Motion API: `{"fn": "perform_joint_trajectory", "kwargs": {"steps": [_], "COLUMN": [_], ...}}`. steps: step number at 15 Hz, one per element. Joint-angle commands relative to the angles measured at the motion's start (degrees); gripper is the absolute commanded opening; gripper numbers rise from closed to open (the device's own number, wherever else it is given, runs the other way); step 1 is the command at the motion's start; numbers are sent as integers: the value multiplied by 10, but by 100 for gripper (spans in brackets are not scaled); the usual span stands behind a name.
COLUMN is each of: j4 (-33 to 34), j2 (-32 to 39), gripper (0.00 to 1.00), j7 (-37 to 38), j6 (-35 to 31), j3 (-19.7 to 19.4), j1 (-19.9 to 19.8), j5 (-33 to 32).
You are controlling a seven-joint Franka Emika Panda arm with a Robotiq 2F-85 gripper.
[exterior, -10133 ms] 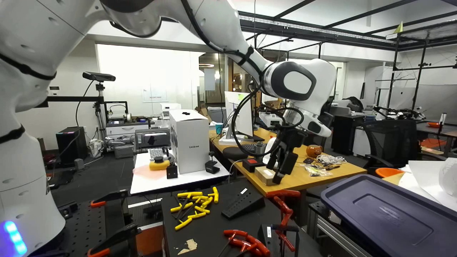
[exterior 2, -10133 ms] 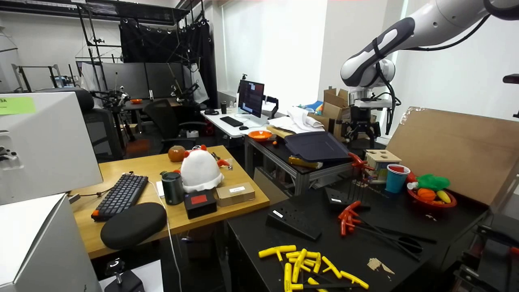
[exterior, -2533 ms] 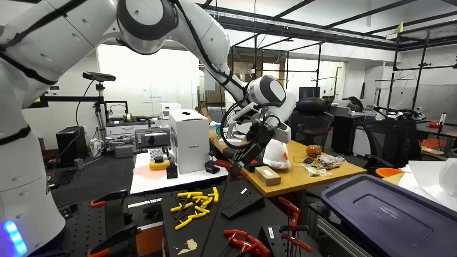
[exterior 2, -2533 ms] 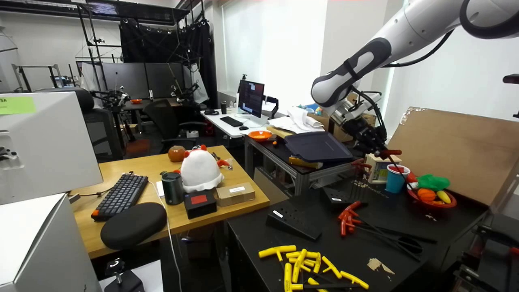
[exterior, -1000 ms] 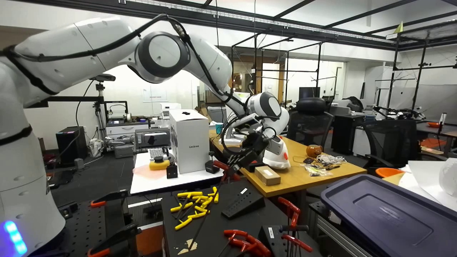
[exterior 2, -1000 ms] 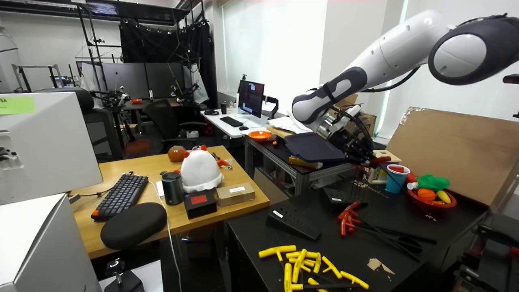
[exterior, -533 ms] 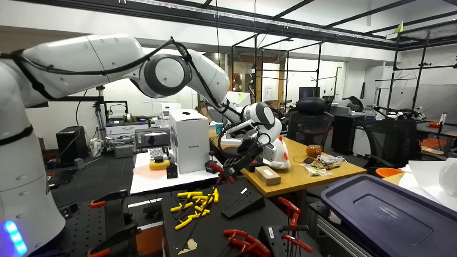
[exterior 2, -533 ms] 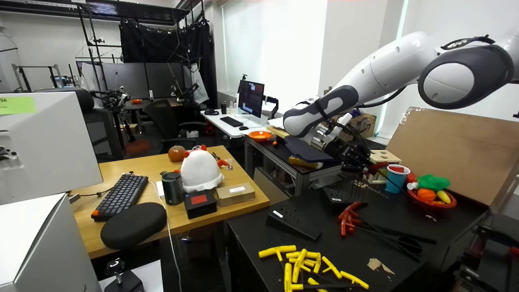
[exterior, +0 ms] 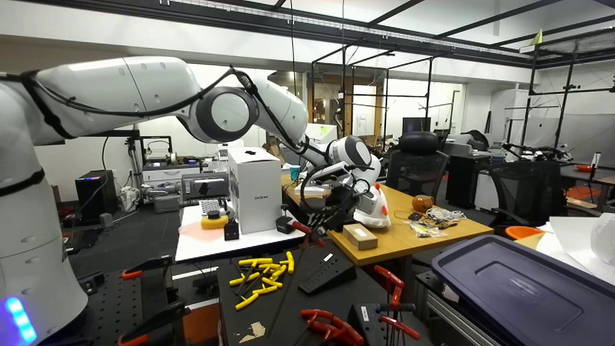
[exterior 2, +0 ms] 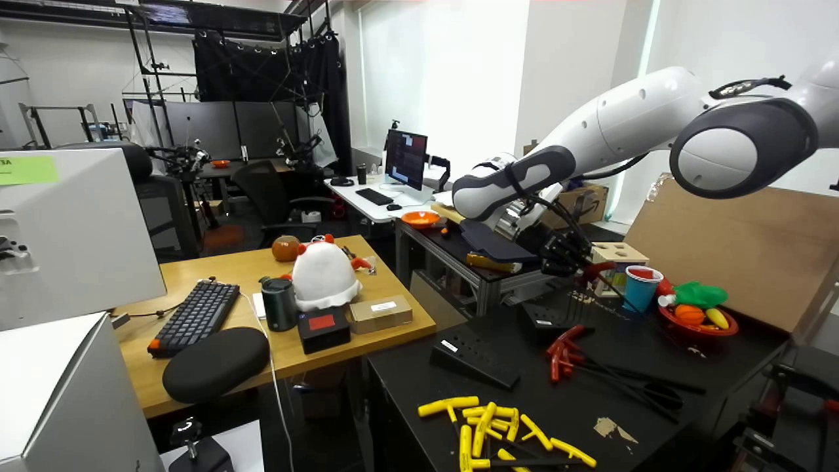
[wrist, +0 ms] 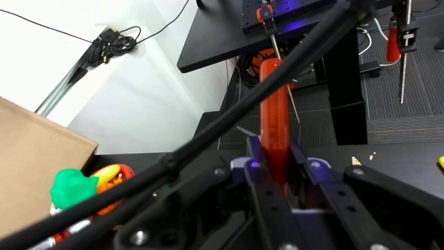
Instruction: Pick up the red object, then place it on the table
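Tool (wrist: 275,149): pinching the red handle (wrist: 274,119)
Blue cup (exterior 2: 642,290): showing only in an exterior view
Tan tabletop (exterior: 408,244): standing beside the black tabletop (exterior 2: 564,406)
Chair (exterior: 415,168): standing beyond it

Remotely, I am seeing strong colours.
In the wrist view, the tool handle (wrist: 274,121) is gleaming red; yellow handles (exterior 2: 485,429) are contrasting with the black surface (exterior 2: 544,393), the cardboard (exterior 2: 252,265) is appearing light tan, the grey floor (wrist: 392,132) is showing fine stripes.

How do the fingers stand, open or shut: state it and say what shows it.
Shut on the red handle: in the wrist view, the fingers sit against both its sides.
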State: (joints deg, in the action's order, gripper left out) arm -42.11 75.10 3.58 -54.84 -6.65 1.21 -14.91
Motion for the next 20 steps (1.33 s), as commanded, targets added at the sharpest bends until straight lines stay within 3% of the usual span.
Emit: {"fn": "perform_joint_trajectory", "kwargs": {"steps": [1, 13, 14, 15, 17, 18, 20], "j4": [46, 72, 73, 74, 74, 74, 76], "j2": [17, 36, 37, 37, 37, 37, 37], "gripper": [5, 5, 11, 44, 51, 14, 12], "j7": [-36, -46, -45, -45, -49, -50, -53], "j6": [4, 13, 14, 14, 13, 12, 12], "j3": [-1, -2, -2, -2, -3, -4, -4], "j1": [-4, -11, -12, -12, -11, -10, -11], "j5": [-9, -5, -5, -5, -8, -10, -8]}}
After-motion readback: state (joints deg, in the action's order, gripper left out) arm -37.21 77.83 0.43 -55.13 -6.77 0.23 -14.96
